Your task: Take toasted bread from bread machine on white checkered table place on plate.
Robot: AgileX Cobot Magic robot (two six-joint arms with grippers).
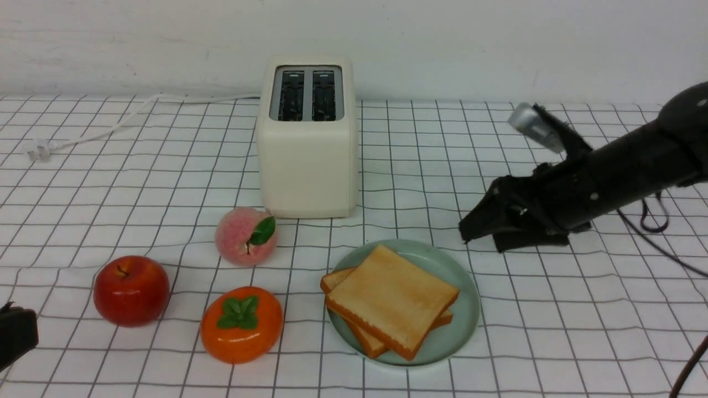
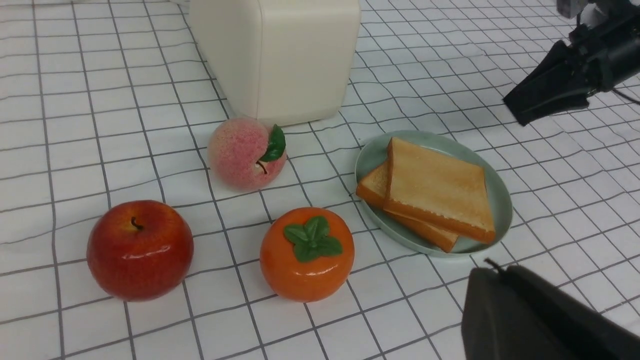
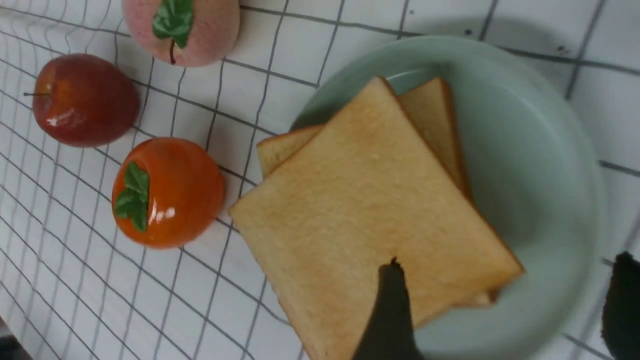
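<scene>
Both slices of toasted bread (image 1: pixel 392 298) lie on the round mint-green plate (image 1: pixel 467 298) — one on top of the other, the upper slice turned at an angle so that corners of the lower one stick out from under it. The slices reach over the plate's rim on the side toward the orange persimmon (image 1: pixel 241 324). The bread machine (image 1: pixel 308 166), cream-white, stands behind the plate near the wall (image 1: pixel 470 50), its two slots bare of bread, with a white cord (image 1: pixel 124 121) running off to the left across the checkered bench (image 1: pixel 553 331). The right claw (image 1: pixel 480 236) is spread, its fingers wide apart and pinching nothing, just beyond the plate on the right; it is blurred in the front view. The left claw (image 2: pixel 492 267) is pressed together, in the near left corner of the front view — holding nothing that shows. Left of the plate sit three fruits: the persimmon, a red apple (image 1: pixel 131 291) farther left, and a pink peach (image 1: pixel 246 236) with a green leaf, close by the front of the bread machine.
</scene>
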